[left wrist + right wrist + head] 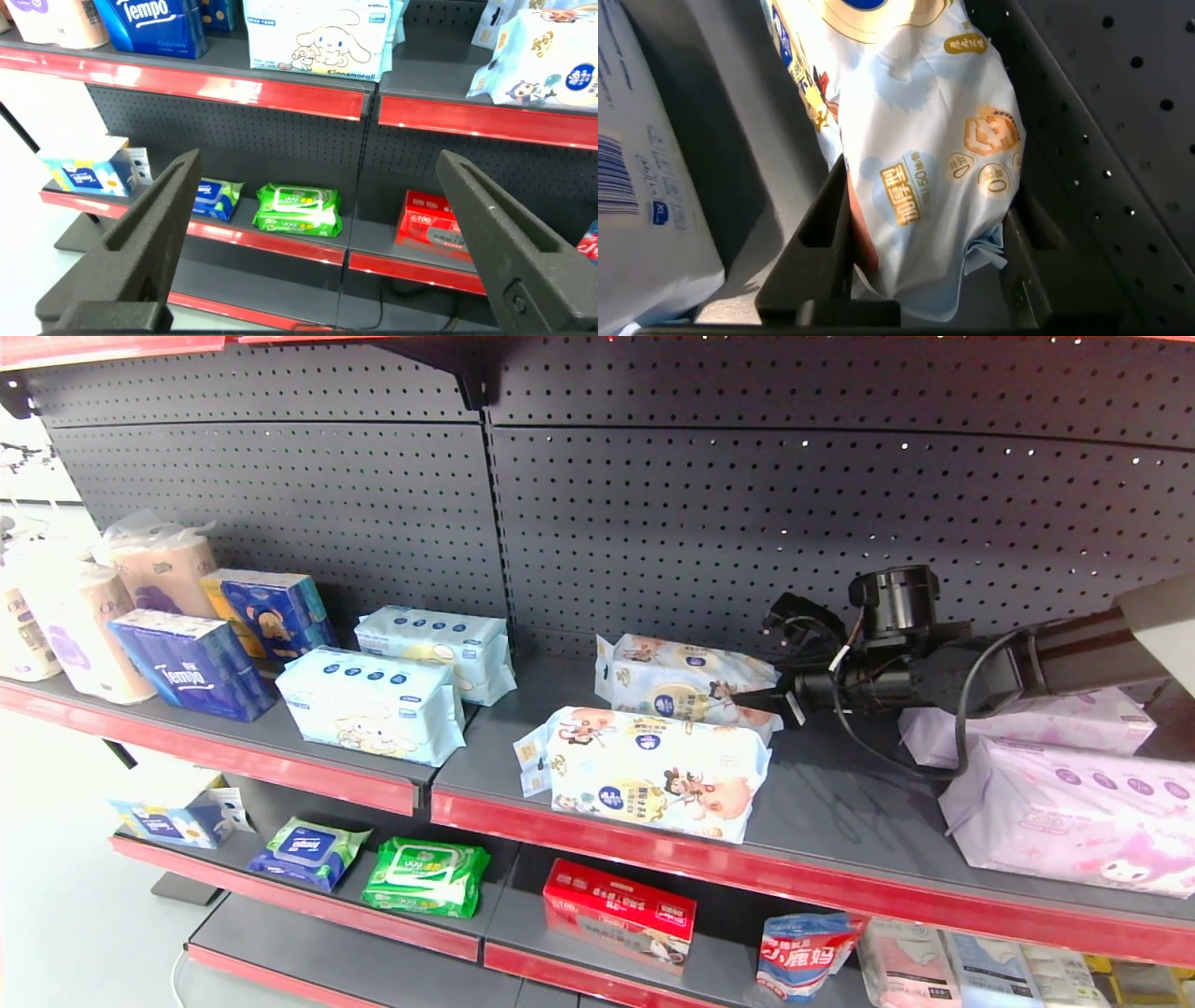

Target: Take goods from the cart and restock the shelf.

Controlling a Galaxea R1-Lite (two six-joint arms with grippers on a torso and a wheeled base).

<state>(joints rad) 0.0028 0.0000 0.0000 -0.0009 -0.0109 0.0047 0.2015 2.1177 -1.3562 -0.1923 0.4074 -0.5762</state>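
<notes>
A tissue pack (681,681) printed with cartoon figures lies at the back of the grey shelf (840,803), close to the pegboard. My right gripper (761,700) comes in from the right and is shut on its end. The right wrist view has the same tissue pack (915,140) pinched between the two fingers of the right gripper (924,252). A matching pack (653,770) lies just in front, at the shelf's red edge, and appears as the matching pack (645,187) beside the held one. My left gripper (318,168) is open and empty, facing the lower shelves.
Purple tissue packs (1074,812) crowd the shelf to the right, under my right arm. Blue-and-white packs (373,705) and wrapped paper rolls (75,616) stand to the left. The lower shelves hold green wipes (294,207) and a red box (430,222). Bare shelf lies between the cartoon and purple packs.
</notes>
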